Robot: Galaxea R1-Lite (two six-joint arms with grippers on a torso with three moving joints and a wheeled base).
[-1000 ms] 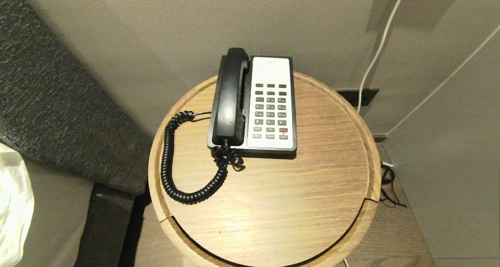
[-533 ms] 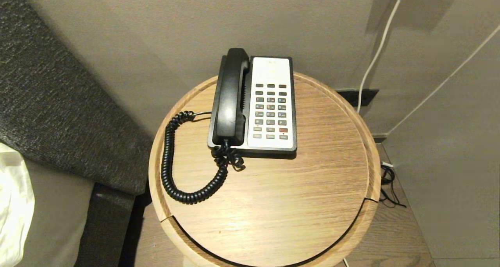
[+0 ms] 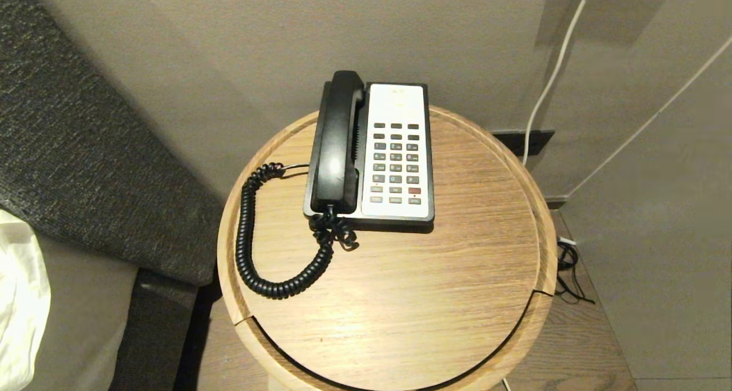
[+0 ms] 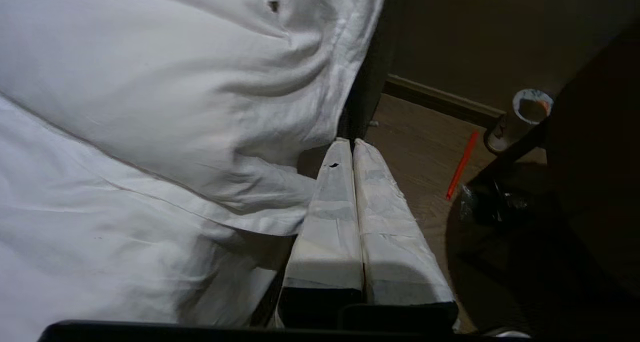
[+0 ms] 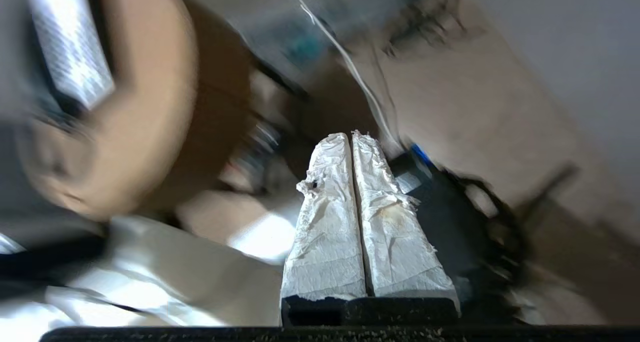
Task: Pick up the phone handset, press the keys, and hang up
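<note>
The black phone handset (image 3: 337, 145) lies in its cradle on the left side of the desk phone, on a round wooden table (image 3: 457, 299). Its coiled black cord (image 3: 251, 248) loops over the tabletop to the left. The keys (image 3: 396, 163) form a grid of dark buttons, one red, in the white faceplate to the handset's right. Neither gripper shows in the head view. My left gripper (image 4: 350, 143) is shut and empty, low beside white bedding (image 4: 150, 107). My right gripper (image 5: 349, 136) is shut and empty, beside the table, high above the floor.
A dark upholstered headboard (image 3: 74, 151) and white bedding stand left of the table. White cables (image 3: 549, 82) run down the wall on the right, with black cords (image 3: 569, 271) on the floor. An orange stick (image 4: 461, 164) lies on the floor near the left gripper.
</note>
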